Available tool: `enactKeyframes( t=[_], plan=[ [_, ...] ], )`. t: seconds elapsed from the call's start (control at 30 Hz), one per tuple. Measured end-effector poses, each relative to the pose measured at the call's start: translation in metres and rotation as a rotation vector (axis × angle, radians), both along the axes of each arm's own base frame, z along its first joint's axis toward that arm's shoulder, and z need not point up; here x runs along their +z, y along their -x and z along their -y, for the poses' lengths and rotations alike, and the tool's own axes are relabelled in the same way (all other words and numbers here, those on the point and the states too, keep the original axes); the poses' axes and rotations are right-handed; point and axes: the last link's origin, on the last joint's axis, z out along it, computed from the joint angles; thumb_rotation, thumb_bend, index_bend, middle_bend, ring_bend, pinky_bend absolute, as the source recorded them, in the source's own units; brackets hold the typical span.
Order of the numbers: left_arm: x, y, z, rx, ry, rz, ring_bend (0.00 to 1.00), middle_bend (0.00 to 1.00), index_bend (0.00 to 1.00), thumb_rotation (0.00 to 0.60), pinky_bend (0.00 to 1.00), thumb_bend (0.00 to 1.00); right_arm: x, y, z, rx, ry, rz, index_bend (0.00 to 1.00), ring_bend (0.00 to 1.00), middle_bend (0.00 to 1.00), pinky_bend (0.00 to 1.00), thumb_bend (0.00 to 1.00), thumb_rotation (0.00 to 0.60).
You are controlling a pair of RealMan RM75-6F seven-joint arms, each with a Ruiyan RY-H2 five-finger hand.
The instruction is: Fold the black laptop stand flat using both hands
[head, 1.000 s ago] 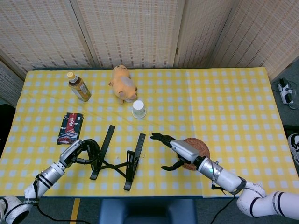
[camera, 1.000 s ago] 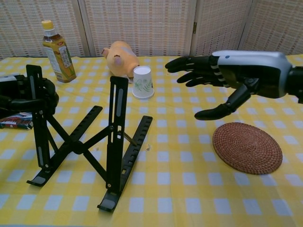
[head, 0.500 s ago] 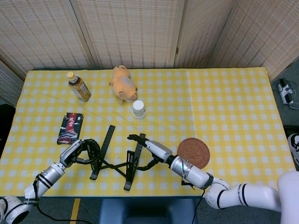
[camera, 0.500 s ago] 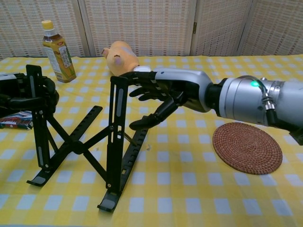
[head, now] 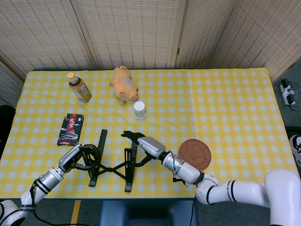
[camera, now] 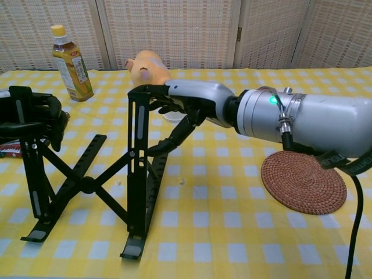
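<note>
The black laptop stand (head: 113, 168) (camera: 87, 185) stands propped open near the table's front edge, its two rails upright and joined by crossed struts. My left hand (head: 84, 155) (camera: 38, 113) grips the top of the left rail, fingers wrapped around it. My right hand (head: 143, 143) (camera: 186, 104) reaches in from the right and holds the top of the right rail. Its fingers (camera: 152, 90) hook over the rail's upper end and the thumb lies against the rail's side lower down.
A tea bottle (head: 79, 88) (camera: 70, 64) and a plush pig (head: 124, 84) (camera: 148, 70) stand at the back. A paper cup (head: 139, 109) sits behind the stand. A woven coaster (head: 194, 154) (camera: 303, 181) lies to the right, a dark packet (head: 70, 128) to the left.
My right hand swept left from above the coaster to the right rail and took hold of its top. The stand has shifted left and its rails stand slightly farther apart.
</note>
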Motion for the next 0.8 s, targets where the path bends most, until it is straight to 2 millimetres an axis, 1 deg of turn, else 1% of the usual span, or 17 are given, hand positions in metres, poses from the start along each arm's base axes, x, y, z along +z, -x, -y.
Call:
enactKeyframes(
  t=[0.17,0.3,0.47,0.63,0.8],
  plan=[
    [0.001,-0.002,0.005,-0.018,0.009,0.005,0.50,0.55,0.54,0.600,0.49,0.33,0.001,-0.003,0.004,0.009,0.017,-0.008,0.00,0.07,0.00,0.00,0.23,0.600],
    [0.001,-0.001,0.008,-0.026,0.013,0.001,0.50,0.55,0.54,0.600,0.49,0.33,0.001,-0.005,0.001,0.016,-0.001,-0.009,0.00,0.07,0.00,0.00,0.23,0.600],
    [0.000,0.002,0.008,-0.018,0.009,-0.002,0.50,0.55,0.54,0.600,0.49,0.33,0.008,-0.005,-0.010,0.018,-0.046,0.021,0.00,0.09,0.00,0.00,0.23,0.600],
    [-0.002,0.002,0.010,-0.033,0.006,0.006,0.51,0.55,0.55,0.600,0.49,0.33,0.017,0.000,-0.024,0.040,-0.075,0.039,0.00,0.10,0.01,0.00,0.23,0.600],
    [-0.007,-0.002,0.012,-0.042,0.006,0.022,0.51,0.56,0.56,0.600,0.50,0.37,0.020,0.005,-0.033,0.056,-0.083,0.040,0.00,0.10,0.02,0.00,0.23,0.600]
  ],
)
